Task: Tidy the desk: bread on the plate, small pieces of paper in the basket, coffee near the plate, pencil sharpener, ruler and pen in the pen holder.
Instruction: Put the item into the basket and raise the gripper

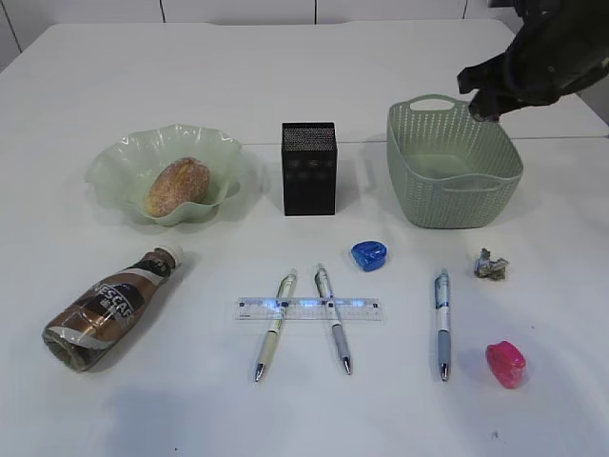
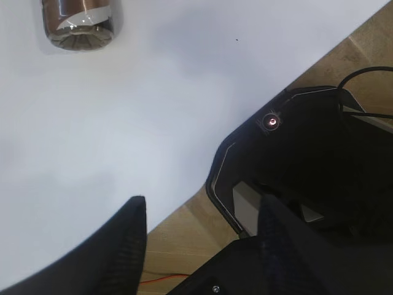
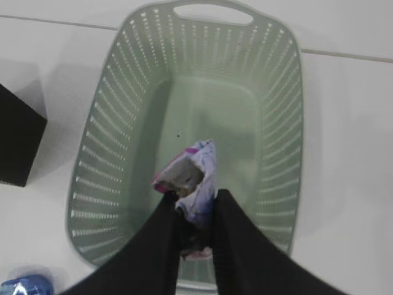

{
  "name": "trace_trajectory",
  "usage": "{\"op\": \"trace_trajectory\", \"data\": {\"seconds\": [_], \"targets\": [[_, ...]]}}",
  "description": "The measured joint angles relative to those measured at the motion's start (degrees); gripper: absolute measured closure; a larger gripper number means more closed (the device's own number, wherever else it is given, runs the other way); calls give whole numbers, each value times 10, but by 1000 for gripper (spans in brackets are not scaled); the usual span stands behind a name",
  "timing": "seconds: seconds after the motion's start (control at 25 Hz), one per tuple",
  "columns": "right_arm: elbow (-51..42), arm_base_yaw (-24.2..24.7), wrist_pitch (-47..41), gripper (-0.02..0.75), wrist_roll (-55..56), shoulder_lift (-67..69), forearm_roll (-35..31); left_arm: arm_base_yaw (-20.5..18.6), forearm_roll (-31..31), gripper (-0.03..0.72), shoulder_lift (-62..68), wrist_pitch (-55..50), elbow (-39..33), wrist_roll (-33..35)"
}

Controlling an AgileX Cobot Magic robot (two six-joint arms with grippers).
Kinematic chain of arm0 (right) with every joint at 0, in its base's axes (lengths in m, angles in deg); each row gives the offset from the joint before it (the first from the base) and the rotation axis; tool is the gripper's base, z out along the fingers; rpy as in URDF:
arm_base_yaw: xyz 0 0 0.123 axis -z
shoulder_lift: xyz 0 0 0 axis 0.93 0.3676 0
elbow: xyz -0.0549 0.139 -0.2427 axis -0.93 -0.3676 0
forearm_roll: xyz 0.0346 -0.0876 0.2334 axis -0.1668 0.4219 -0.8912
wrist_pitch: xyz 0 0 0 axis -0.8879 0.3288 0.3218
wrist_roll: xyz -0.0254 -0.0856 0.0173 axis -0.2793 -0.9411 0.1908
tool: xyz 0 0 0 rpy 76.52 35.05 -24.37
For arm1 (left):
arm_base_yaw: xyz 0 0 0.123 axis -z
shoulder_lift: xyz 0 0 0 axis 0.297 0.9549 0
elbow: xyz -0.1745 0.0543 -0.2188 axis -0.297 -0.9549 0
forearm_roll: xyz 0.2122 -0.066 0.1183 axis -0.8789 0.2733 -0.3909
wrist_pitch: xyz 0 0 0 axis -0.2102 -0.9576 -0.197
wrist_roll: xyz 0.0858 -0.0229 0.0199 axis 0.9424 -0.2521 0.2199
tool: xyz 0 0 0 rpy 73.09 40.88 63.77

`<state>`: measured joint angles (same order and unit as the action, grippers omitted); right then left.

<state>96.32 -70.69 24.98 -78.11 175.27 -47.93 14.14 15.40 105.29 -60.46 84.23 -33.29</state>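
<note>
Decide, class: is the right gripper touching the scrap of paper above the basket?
Touching. In the right wrist view the right gripper has both fingers pressed against the crumpled paper, holding it above the basket.

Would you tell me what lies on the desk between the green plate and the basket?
In the exterior view, the black pen holder stands upright between the plate and the basket, touching neither.

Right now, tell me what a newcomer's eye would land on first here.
Probably the right gripper pinching a crumpled paper scrap above the green basket at back right. Next, the bread sitting on the wavy plate at left, and the coffee bottle lying on its side in front.
</note>
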Motion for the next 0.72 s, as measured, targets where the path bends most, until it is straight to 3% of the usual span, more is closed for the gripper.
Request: {"op": "trace_trajectory", "data": {"seconds": [0.52, 0.68, 0.72], "targets": [[1, 0, 88, 582, -2, 85, -1, 0, 0, 287, 0, 3, 0, 0], [1, 1, 97, 561, -13, 89, -1, 0, 0, 287, 0, 5, 0, 0], [1, 1, 104, 524, -22, 89, -1, 0, 0, 287, 0, 5, 0, 0]]}}
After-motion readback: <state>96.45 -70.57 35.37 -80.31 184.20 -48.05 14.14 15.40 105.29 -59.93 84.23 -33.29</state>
